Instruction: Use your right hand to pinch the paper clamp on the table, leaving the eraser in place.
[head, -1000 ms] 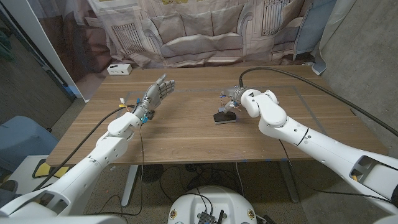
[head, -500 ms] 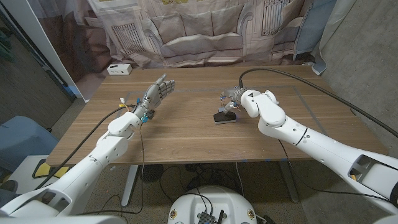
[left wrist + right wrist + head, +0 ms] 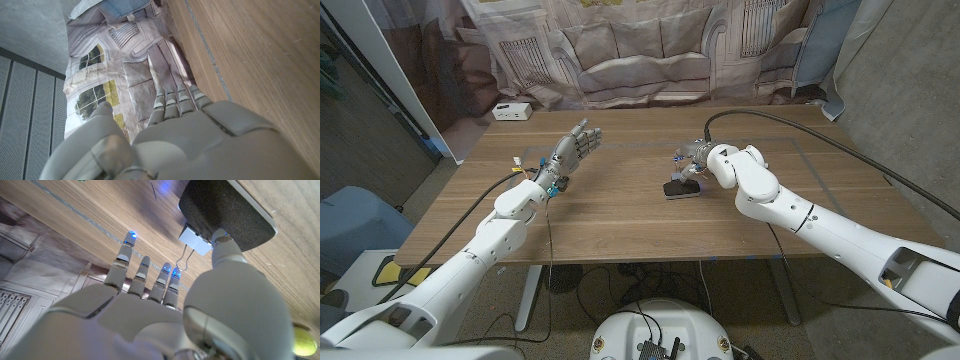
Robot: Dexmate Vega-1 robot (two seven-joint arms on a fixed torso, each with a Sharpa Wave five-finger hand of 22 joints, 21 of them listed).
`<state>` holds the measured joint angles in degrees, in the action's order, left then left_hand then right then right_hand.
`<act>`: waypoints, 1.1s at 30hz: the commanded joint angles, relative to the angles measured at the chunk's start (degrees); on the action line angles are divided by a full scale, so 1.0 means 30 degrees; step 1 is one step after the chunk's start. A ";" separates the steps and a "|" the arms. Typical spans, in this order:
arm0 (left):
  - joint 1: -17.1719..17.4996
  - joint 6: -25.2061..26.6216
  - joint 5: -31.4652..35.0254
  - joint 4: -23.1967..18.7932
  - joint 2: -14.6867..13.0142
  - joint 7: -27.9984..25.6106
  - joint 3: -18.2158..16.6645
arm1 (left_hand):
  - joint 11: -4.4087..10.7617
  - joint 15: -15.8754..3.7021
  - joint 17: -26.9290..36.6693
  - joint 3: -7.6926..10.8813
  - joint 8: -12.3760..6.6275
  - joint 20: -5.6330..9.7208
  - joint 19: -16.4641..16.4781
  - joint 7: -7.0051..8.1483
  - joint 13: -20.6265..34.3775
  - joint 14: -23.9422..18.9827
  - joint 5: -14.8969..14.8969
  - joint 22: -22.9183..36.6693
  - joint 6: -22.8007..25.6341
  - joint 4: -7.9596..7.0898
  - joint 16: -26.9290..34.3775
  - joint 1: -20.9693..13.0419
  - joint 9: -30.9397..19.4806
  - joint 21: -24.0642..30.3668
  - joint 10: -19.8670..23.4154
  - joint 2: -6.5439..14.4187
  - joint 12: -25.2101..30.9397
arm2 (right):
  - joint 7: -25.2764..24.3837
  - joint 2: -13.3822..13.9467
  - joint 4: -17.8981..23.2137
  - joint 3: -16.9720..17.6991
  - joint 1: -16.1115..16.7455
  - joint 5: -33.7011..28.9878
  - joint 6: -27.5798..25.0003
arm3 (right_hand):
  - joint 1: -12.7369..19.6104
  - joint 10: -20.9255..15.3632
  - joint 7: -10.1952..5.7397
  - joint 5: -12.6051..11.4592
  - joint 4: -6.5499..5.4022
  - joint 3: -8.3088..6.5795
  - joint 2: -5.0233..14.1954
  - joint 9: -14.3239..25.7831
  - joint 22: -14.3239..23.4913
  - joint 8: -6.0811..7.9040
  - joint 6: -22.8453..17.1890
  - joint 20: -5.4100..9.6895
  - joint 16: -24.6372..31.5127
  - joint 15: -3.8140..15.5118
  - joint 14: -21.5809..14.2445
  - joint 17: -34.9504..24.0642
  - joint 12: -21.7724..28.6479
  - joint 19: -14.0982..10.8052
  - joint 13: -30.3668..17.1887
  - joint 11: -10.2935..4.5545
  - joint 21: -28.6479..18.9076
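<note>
Right hand (image 3: 692,158) stays over the paper clamp (image 3: 195,241), nothing moved.

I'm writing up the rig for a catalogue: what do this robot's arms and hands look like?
Both arms are glossy white rounded shells. The left hand is grey, with coloured wires at its wrist and a black cable along the forearm. The right hand is pale grey with blue-lit fingertips; a thick black cable loops from its wrist.

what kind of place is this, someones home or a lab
Probably a robot test room, not a home: the sofa and windows are printed on a backdrop curtain, cables hang under the wooden table, and the side wall is bare concrete.
</note>
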<state>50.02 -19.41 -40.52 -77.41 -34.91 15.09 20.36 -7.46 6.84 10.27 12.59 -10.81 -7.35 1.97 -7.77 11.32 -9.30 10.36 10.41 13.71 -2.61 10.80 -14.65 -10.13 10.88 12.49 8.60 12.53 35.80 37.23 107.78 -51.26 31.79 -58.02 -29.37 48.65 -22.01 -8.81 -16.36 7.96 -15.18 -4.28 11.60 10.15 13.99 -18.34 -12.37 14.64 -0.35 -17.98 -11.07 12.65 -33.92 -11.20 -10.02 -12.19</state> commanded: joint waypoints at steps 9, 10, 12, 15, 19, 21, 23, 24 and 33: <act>0.0143 0.0188 0.0040 -0.0192 -0.0067 -0.0200 0.0020 | -0.0021 -0.0110 0.0029 0.0222 0.0006 -0.0059 -0.0128 -0.0057 0.0059 -0.0121 -0.0059 0.0006 0.0127 -0.0020 0.0027 -0.0140 -0.0061 0.0179 0.0122 -0.0019 -0.0054 | -0.0743 0.0302 0.0015 0.0071 0.0122 0.0404 0.0259 | 0.0314 -0.0725 -0.0403 -0.0255 -0.0047 0.0208 0.0149 0.0055 -0.0001 0.0271 -0.0881 -0.0013 0.0266 0.0253 -0.0826 -0.0060 0.0162 -0.0625 -0.0008 -0.0445 -0.0067; 0.0121 0.0184 0.0025 -0.0144 -0.0022 -0.0185 0.0037 | -0.0007 -0.0103 0.0029 0.0230 0.0005 -0.0072 -0.0131 -0.0041 0.0059 -0.0124 -0.0059 0.0006 0.0129 -0.0019 0.0028 -0.0140 -0.0061 0.0178 0.0132 -0.0021 -0.0050 | -0.0811 0.0318 0.0036 0.0094 0.0154 0.0407 0.0239 | 0.0334 -0.0826 -0.0448 -0.0260 -0.0044 0.0222 0.0150 0.0056 -0.0002 0.0293 -0.0973 -0.0013 0.0274 0.0271 -0.0873 -0.0060 0.0182 -0.0674 -0.0008 -0.0473 -0.0070; 0.0103 0.0164 0.0044 -0.0106 -0.0010 -0.0161 0.0055 | -0.0008 -0.0109 0.0029 0.0241 0.0004 -0.0082 -0.0133 -0.0060 0.0059 -0.0131 -0.0060 0.0006 0.0134 -0.0019 0.0031 -0.0140 -0.0061 0.0179 0.0122 -0.0022 -0.0055 | -0.0949 0.0333 0.0049 0.0141 0.0201 0.0477 0.0259 | 0.0379 -0.1070 -0.0496 -0.0283 -0.0067 0.0226 0.0249 0.0060 -0.0003 0.0357 -0.1228 -0.0019 0.0302 0.0305 -0.0981 -0.0079 0.0225 -0.0781 -0.0011 -0.0455 -0.0069; 0.0083 0.0125 0.0005 0.0004 0.0094 -0.0142 0.0079 | -0.0012 -0.0100 0.0028 0.0257 0.0004 -0.0076 -0.0123 -0.0033 0.0059 -0.0139 -0.0060 0.0006 0.0133 -0.0016 0.0033 -0.0141 -0.0061 0.0184 0.0110 -0.0024 -0.0061 | -0.1249 0.0357 0.0100 0.0270 0.0340 0.0651 0.0246 | 0.0414 -0.1328 -0.0611 -0.0294 -0.0096 0.0253 0.0343 0.0063 -0.0006 0.0448 -0.1579 -0.0024 0.0338 0.0454 -0.1117 -0.0102 0.0251 -0.0892 -0.0015 -0.0601 -0.0054; 0.0072 0.0081 -0.0002 0.0093 0.0149 -0.0108 0.0100 | 0.0000 -0.0104 0.0028 0.0282 0.0004 -0.0082 -0.0125 -0.0027 0.0059 -0.0124 -0.0061 0.0006 0.0132 -0.0013 0.0026 -0.0143 -0.0061 0.0186 0.0114 -0.0027 -0.0061 | -0.1336 0.0395 0.0115 0.0261 0.0368 0.0717 0.0267 | 0.0501 -0.1856 -0.0667 -0.0308 -0.0102 0.0286 0.0443 0.0068 -0.0011 0.0597 -0.2136 -0.0026 0.0422 0.0620 -0.1420 -0.0123 0.0339 -0.1037 -0.0025 -0.0673 -0.0025; 0.0084 0.0061 0.0002 0.0109 0.0171 -0.0131 0.0100 | 0.0005 -0.0102 0.0028 0.0295 0.0008 -0.0088 -0.0128 -0.0016 0.0059 -0.0126 -0.0061 0.0006 0.0124 -0.0012 0.0026 -0.0143 -0.0061 0.0186 0.0119 -0.0030 -0.0059 | -0.1351 0.0407 0.0096 0.0225 0.0364 0.0696 0.0270 | 0.0531 -0.2051 -0.0755 -0.0307 -0.0108 0.0323 0.0476 0.0070 -0.0013 0.0709 -0.2514 -0.0027 0.0433 0.0676 -0.1490 -0.0135 0.0346 -0.1108 -0.0031 -0.0673 -0.0007; 0.0101 0.0054 -0.0007 0.0111 0.0181 -0.0138 0.0098 | -0.0008 -0.0112 0.0028 0.0303 0.0008 -0.0090 -0.0136 -0.0016 0.0060 -0.0125 -0.0061 0.0006 0.0124 -0.0011 0.0026 -0.0143 -0.0061 0.0183 0.0114 -0.0031 -0.0062 | -0.1345 0.0411 0.0075 0.0201 0.0356 0.0698 0.0266 | 0.0558 -0.2118 -0.0767 -0.0309 -0.0099 0.0327 0.0483 0.0070 -0.0014 0.0703 -0.2530 -0.0026 0.0440 0.0705 -0.1526 -0.0135 0.0351 -0.1127 -0.0033 -0.0689 -0.0002; 0.0117 0.0066 -0.0006 0.0093 0.0180 -0.0169 0.0095 | -0.0019 -0.0114 0.0028 0.0309 0.0007 -0.0083 -0.0137 -0.0012 0.0060 -0.0121 -0.0061 0.0006 0.0125 -0.0010 0.0024 -0.0143 -0.0061 0.0183 0.0115 -0.0032 -0.0062 | -0.1350 0.0408 0.0061 0.0184 0.0351 0.0678 0.0253 | 0.0573 -0.2134 -0.0765 -0.0312 -0.0099 0.0321 0.0507 0.0070 -0.0014 0.0701 -0.2540 -0.0026 0.0440 0.0709 -0.1526 -0.0140 0.0348 -0.1137 -0.0033 -0.0697 0.0000; 0.0201 0.0094 -0.0023 0.0073 0.0184 -0.0233 0.0090 | -0.0006 -0.0116 0.0028 0.0363 0.0009 -0.0134 -0.0211 -0.0019 0.0060 -0.0124 -0.0062 0.0006 0.0120 -0.0003 0.0024 -0.0142 -0.0061 0.0161 0.0109 -0.0045 -0.0066 | -0.1670 0.0395 -0.0061 0.0169 0.0384 0.0813 0.0349 | 0.0601 -0.2456 -0.0768 -0.0307 -0.0120 0.0380 0.0565 0.0069 -0.0016 0.0770 -0.2878 -0.0022 0.0494 0.0796 -0.1721 -0.0159 0.0361 -0.1257 -0.0040 -0.0714 0.0021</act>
<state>50.37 -19.03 -40.49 -77.31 -34.51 14.59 20.58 -7.46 6.84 10.27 13.08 -10.81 -7.60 1.72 -7.78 11.32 -9.30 10.37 10.41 13.71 -2.60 10.80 -14.65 -10.13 10.88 12.49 8.60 12.53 31.91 38.35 107.92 -50.73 32.72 -55.99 -28.62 50.01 -28.59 -11.11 -16.80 7.57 -14.31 -2.92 11.58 10.15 15.92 -26.29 -12.39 15.52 2.05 -22.43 -11.35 13.36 -36.97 -11.21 -12.09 -12.19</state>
